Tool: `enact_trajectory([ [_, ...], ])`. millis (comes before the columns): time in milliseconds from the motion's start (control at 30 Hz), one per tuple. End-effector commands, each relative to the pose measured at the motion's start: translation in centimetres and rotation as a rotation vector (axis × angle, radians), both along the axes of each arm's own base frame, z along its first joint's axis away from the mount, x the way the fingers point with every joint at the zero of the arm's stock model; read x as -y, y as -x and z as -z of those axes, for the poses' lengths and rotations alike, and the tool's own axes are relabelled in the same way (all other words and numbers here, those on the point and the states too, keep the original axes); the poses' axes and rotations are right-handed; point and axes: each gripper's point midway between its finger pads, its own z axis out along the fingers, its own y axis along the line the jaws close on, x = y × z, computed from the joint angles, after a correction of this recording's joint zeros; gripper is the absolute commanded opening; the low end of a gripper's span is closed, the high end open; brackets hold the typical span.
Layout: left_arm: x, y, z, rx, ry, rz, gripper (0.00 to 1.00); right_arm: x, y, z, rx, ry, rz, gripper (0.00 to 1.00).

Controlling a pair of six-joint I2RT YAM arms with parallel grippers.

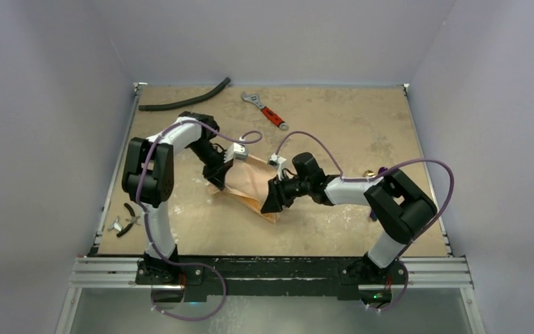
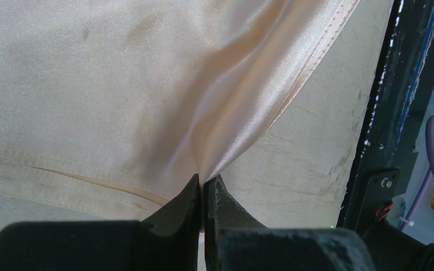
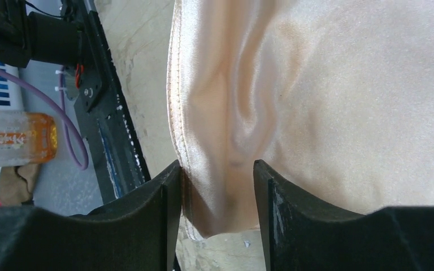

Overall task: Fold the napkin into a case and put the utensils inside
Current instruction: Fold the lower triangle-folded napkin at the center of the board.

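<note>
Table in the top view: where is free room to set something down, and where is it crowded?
Free: the far right, between the wrench and the table edge; the near strip between the napkin and the front rail. Crowded: the centre, where the left arm and right arm meet at the napkin.

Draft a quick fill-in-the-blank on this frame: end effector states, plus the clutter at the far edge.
1. The left end effector is ___ on the napkin, pinching a fold.
2. The right end effector is ___, its fingers either side of a napkin corner.
3. The wrench near the far edge of the table has a ___ handle.
4. The curved hose left of it in the top view is ___ in colour.
Missing words: shut; open; red; black.
</note>
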Motion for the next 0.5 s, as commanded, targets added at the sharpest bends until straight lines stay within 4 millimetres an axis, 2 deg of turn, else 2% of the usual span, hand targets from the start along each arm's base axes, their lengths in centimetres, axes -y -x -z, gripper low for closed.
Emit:
enact_trajectory([
  [0, 1.6, -0.6, -0.9, -0.050, 0.038, -0.059, 0.00, 0.4, -0.8, -1.0, 0.083, 0.003, 0.051, 0.49],
  [67, 1.9, -0.8, -0.8, -0.081, 0.037, -0.086, 0.00, 0.6, -1.1, -1.0, 0.100, 0.008, 0.070, 0.42],
  [267, 2.7, -1.7, -1.3, -0.141, 0.039, -0.127, 0.00, 0.6, -1.0, -0.4, 0.088, 0.016, 0.070, 0.12],
  [333, 3.0, -2.0, -1.6, -0.151, 0.038, -0.135, 0.00, 0.6, -1.0, -0.1, 0.068, 0.025, 0.071, 0.06],
  [467, 3.3, -3.1, -2.4, -0.127, 0.040, -0.155, 0.00, 0.3, -1.5, -0.1, 0.045, 0.021, 0.071, 0.00],
])
